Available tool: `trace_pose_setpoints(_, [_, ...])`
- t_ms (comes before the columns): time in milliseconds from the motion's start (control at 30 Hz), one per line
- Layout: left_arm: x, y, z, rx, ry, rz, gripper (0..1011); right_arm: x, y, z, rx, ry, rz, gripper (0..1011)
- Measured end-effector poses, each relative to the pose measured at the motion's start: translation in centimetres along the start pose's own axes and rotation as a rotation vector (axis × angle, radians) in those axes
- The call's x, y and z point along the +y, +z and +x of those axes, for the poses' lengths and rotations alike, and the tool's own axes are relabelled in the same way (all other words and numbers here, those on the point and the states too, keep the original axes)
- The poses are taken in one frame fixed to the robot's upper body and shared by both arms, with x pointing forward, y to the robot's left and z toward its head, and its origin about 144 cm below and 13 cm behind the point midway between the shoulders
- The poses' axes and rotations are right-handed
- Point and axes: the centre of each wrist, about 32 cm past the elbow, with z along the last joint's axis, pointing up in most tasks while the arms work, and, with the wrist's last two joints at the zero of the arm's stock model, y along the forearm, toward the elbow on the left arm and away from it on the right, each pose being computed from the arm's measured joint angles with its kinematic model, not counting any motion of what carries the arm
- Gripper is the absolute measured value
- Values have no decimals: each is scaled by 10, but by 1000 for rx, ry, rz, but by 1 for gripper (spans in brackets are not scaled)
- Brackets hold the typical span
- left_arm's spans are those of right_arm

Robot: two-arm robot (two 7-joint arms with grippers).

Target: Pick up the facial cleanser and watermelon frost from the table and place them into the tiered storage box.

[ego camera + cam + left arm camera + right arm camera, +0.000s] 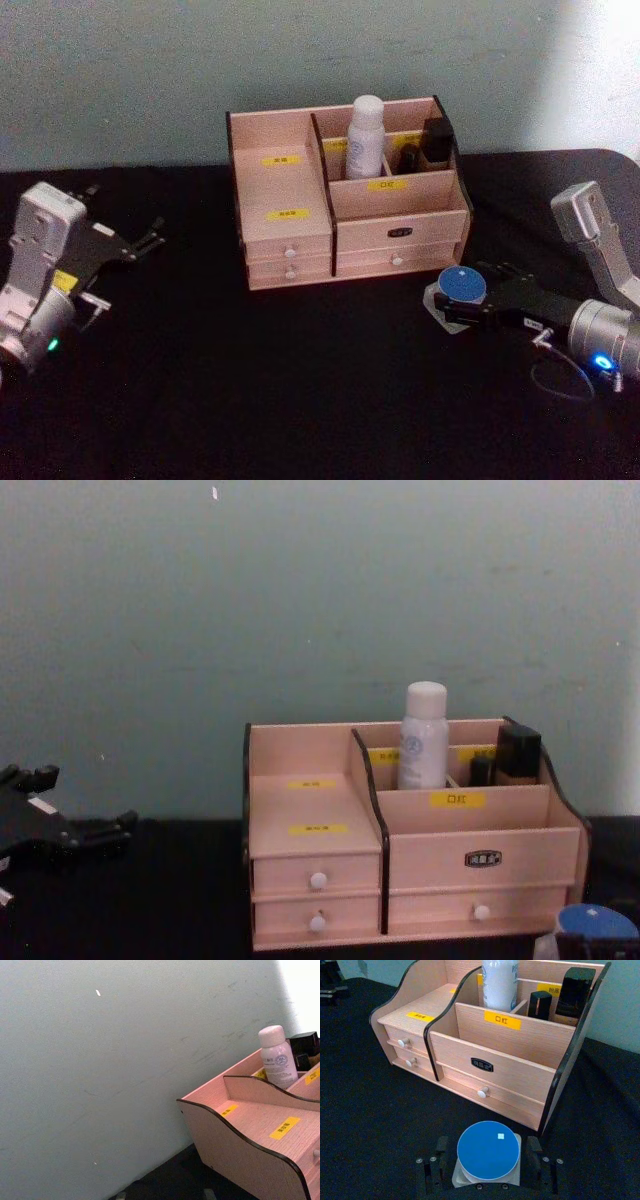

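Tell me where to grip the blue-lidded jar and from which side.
Grip the watermelon frost jar by its white base below the blue lid, on opposite flat sides. Come low from the robot's side, where the right gripper flanks it; the tiered storage box blocks the back.

Silver left arm (38,262) glows green, right arm (598,332) blue, jaws black.

The blue-lidded container (590,925) is cut by the chest view's lower edge; the yellow labels (282,158) are unreadable.
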Motion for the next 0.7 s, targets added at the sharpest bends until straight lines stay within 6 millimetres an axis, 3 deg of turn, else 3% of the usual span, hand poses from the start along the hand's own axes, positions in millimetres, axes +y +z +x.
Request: trace_pose_setpoints(700, [0, 0, 0, 0, 0, 0, 1001, 1, -2, 0, 6, -8, -10, 1000])
